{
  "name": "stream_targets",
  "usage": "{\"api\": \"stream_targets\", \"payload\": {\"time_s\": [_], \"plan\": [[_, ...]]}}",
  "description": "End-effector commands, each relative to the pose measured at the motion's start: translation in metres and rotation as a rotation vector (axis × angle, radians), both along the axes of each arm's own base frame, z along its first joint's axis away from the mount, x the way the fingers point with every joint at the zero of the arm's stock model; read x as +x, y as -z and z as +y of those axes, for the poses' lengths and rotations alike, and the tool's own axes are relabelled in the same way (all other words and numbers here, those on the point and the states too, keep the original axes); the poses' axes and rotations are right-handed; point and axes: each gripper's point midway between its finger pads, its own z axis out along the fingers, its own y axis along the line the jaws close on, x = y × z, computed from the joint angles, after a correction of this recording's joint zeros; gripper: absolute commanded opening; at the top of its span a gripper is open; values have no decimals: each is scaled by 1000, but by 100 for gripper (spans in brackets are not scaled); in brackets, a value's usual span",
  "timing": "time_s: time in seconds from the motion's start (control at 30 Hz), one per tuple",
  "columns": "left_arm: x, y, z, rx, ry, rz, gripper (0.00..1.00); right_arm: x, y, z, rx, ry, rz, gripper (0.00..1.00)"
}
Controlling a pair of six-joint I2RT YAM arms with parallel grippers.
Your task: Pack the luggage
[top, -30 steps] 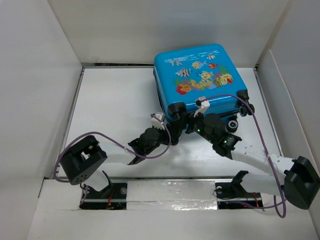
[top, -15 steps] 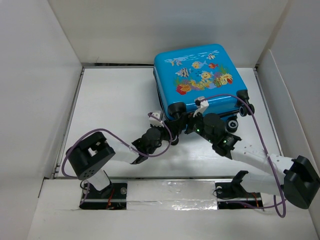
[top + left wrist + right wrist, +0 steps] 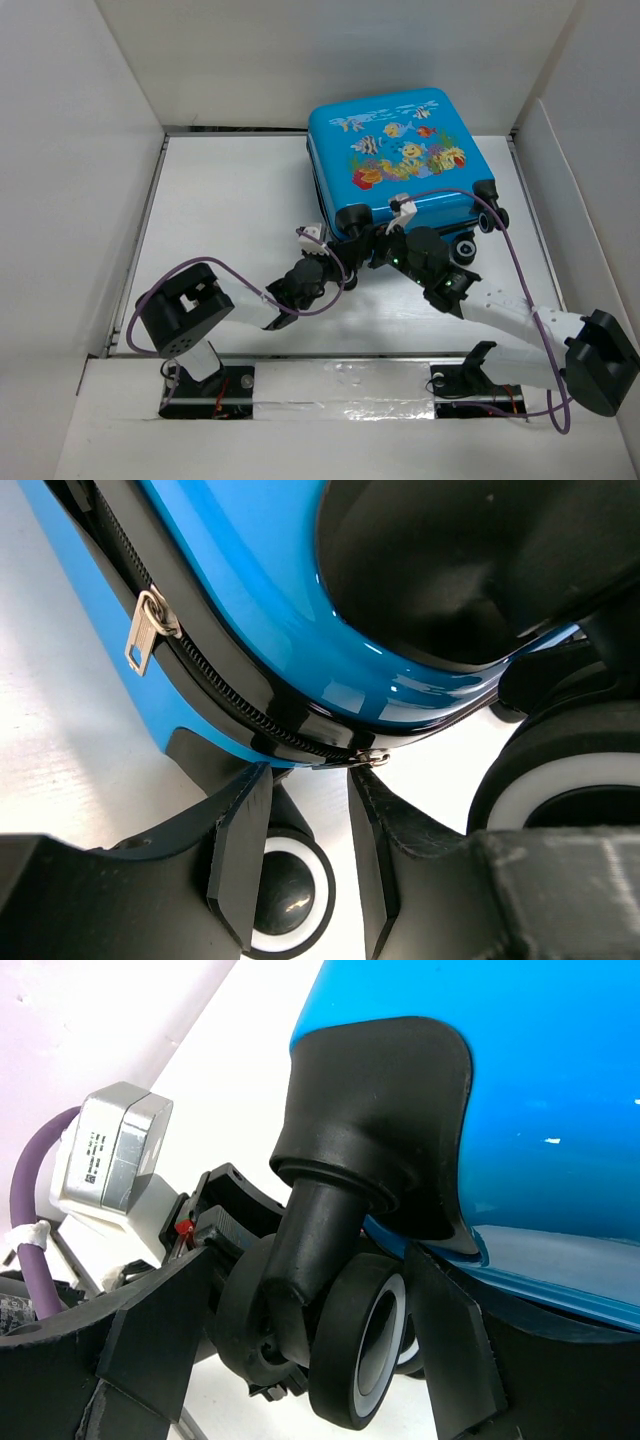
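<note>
The luggage (image 3: 390,150), bright blue with a fish print, lies flat and closed at the back right. My left gripper (image 3: 348,268) is at its near left corner. In the left wrist view my left gripper (image 3: 305,780) is open by a narrow gap with nothing between its fingers. The zipper slider (image 3: 372,757) sits just above one fingertip, and a zip pull (image 3: 148,632) hangs further along the black zip. My right gripper (image 3: 385,243) straddles a black-and-white caster wheel (image 3: 365,1345) under the blue shell (image 3: 540,1090), a finger against each side.
White walls enclose the white table (image 3: 230,200), with a slanted panel (image 3: 570,200) on the right. Purple cables loop over both arms. Another caster wheel (image 3: 285,895) lies beyond my left fingers. The left wrist's camera block (image 3: 110,1150) shows beside my right gripper.
My left arm's elbow has swung right and its gripper has edged closer to the luggage's corner. The right arm and the luggage have not moved.
</note>
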Motion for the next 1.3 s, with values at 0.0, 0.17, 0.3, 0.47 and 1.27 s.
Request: {"api": "stream_targets", "payload": {"time_s": [0.0, 0.17, 0.3, 0.47, 1.27], "plan": [[-5, -72, -29, -193, 56, -153, 35, -9, -10, 12, 62, -59, -14, 81], [-11, -75, -32, -220, 75, -165, 35, -10, -8, 12, 59, -65, -6, 78], [-13, -74, -31, -224, 69, -172, 35, -9, -5, 11, 58, -51, 2, 86], [-20, -70, -32, -241, 89, -174, 35, -7, -17, 10, 90, -36, -14, 88], [-30, -82, -42, -258, 40, -274, 43, -15, -44, 16, 169, -78, -15, 82]]}}
